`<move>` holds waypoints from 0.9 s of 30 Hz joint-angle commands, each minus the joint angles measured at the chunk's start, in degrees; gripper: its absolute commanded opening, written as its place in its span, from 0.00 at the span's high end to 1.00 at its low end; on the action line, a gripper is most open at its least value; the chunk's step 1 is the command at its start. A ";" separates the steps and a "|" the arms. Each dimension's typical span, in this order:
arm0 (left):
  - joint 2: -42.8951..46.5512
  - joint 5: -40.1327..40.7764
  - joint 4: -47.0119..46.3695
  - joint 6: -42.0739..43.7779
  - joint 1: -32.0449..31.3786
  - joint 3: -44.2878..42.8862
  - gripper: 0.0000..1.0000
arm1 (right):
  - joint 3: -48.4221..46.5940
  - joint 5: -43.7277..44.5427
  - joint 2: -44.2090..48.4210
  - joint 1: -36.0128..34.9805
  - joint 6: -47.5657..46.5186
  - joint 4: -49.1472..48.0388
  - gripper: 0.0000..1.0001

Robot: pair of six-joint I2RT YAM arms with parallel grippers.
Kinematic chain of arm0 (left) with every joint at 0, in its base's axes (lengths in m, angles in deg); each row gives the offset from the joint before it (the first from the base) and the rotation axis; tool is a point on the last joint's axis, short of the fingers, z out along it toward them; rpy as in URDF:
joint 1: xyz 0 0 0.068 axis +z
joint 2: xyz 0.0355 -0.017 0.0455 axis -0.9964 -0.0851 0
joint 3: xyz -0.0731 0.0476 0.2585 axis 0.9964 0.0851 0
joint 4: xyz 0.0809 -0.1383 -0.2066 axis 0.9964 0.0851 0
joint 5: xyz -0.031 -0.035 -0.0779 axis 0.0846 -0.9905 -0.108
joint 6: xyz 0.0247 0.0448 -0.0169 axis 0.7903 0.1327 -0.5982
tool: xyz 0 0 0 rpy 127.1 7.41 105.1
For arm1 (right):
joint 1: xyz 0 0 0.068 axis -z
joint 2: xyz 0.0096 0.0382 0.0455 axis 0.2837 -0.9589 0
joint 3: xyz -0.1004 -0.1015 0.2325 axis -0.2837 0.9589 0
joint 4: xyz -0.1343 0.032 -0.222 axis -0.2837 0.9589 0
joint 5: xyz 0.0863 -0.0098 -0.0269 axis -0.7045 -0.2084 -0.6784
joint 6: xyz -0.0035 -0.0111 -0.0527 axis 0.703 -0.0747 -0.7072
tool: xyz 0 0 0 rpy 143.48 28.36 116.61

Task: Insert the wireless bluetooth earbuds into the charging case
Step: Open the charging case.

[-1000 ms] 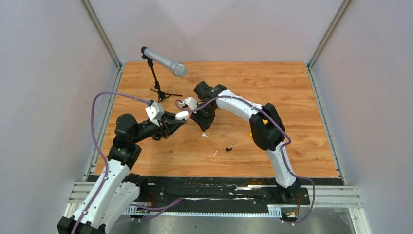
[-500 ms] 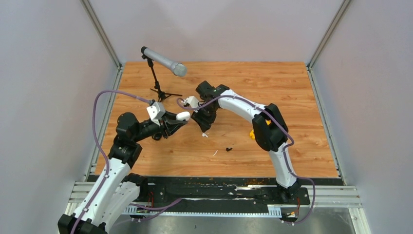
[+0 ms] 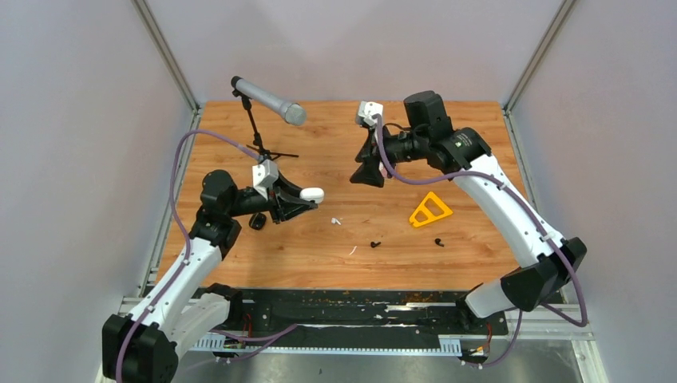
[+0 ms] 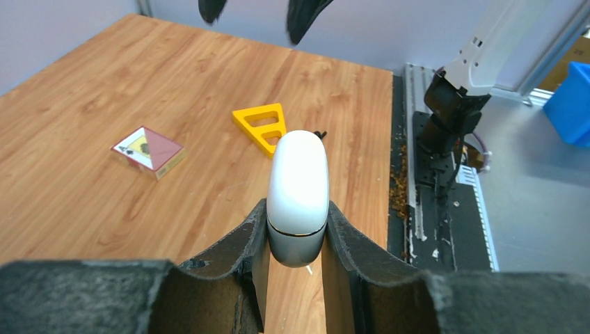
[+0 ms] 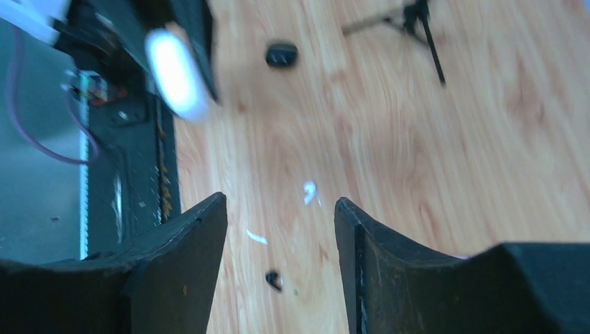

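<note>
My left gripper (image 3: pixel 303 199) is shut on the white charging case (image 3: pixel 312 194), holding it above the table; in the left wrist view the case (image 4: pixel 298 182) sits between both fingers with its lid seam closed. My right gripper (image 3: pixel 369 175) hangs open and empty above the table's middle, apart from the case. A white earbud (image 3: pixel 336 221) and two black earbuds (image 3: pixel 374 243) (image 3: pixel 438 241) lie on the wood. The right wrist view is blurred: the right gripper (image 5: pixel 280 205) is open over a white earbud (image 5: pixel 309 191) and a black earbud (image 5: pixel 273 280).
A thin white sliver (image 3: pixel 352 250) lies near the earbuds. A yellow triangle (image 3: pixel 429 209) lies right of centre, and a microphone on a stand (image 3: pixel 259 128) stands at the back left. A small black object (image 3: pixel 257 221) sits under the left arm. A small box lies on the wood.
My right arm has swung up and back away from the case, and its jaws have opened wider. The left gripper has shifted slightly right with the case. The yellow triangle and a second black earbud now show.
</note>
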 commanded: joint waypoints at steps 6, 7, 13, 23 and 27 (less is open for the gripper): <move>-3.63 -5.40 -6.39 -1.85 -1.92 -4.11 1.00 | -9.95 -6.75 -5.72 -9.47 8.92 -5.74 0.36; -3.70 -5.41 -6.47 -1.85 -2.00 -4.12 1.00 | -9.90 -6.84 -6.04 -10.07 8.72 -5.61 0.35; -3.52 -4.17 -8.13 -2.64 -2.26 -3.67 1.00 | -9.92 -6.07 -8.46 -11.03 7.62 -3.76 0.31; -3.07 -2.95 -10.63 -4.56 -2.36 -2.64 1.00 | -9.70 -5.79 -9.36 -11.42 7.94 -2.68 0.30; -2.85 -3.36 -11.08 -4.12 -2.45 -2.41 1.00 | -9.38 -4.42 -9.80 -11.40 9.88 -3.71 0.30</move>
